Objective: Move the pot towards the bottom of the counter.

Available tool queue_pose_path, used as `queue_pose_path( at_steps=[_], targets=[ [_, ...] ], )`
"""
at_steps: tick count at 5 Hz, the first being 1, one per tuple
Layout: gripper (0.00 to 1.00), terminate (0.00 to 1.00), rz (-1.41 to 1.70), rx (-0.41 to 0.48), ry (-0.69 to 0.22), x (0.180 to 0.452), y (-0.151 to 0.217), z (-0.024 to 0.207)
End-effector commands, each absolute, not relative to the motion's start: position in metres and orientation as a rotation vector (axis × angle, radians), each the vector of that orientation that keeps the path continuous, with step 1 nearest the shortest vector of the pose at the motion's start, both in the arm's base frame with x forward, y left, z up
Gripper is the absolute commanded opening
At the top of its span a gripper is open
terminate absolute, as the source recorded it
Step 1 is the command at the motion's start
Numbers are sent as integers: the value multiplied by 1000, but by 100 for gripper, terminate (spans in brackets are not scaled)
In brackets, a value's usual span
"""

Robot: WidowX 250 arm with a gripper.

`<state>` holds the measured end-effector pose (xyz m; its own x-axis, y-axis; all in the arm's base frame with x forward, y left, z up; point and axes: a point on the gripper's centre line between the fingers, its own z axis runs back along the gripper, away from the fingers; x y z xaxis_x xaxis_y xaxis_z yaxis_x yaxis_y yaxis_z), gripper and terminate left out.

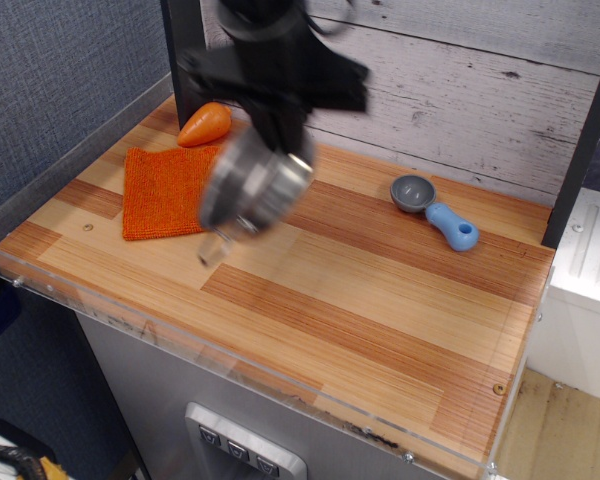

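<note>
The shiny steel pot [252,188] hangs tilted in the air above the striped wooden counter [380,300], blurred by motion, with one wire handle dangling below it. My black gripper [280,120] is shut on the pot's upper edge and holds it just right of the orange cloth. The fingertips are hidden behind the pot and the blur.
An orange square cloth [160,192] lies at the counter's back left. An orange carrot-shaped object [204,123] lies behind it near the wall. A grey-and-blue scoop [432,210] lies at the back right. A clear acrylic rim [180,345] edges the counter.
</note>
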<state>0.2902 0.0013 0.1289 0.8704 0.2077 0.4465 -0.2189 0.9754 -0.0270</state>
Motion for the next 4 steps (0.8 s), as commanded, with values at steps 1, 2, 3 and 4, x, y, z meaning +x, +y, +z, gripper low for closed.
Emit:
queue_pose_path(
  at_steps=[1, 2, 3, 4],
  targets=[
    [0, 0, 41, -88, -458, 290, -52, 120],
    [0, 0, -73, -92, -420, 288, -76, 105],
    [0, 0, -118, -80, -395, 273, -82, 97],
    [0, 0, -139, -73, -348, 260, -79, 87]
  ],
)
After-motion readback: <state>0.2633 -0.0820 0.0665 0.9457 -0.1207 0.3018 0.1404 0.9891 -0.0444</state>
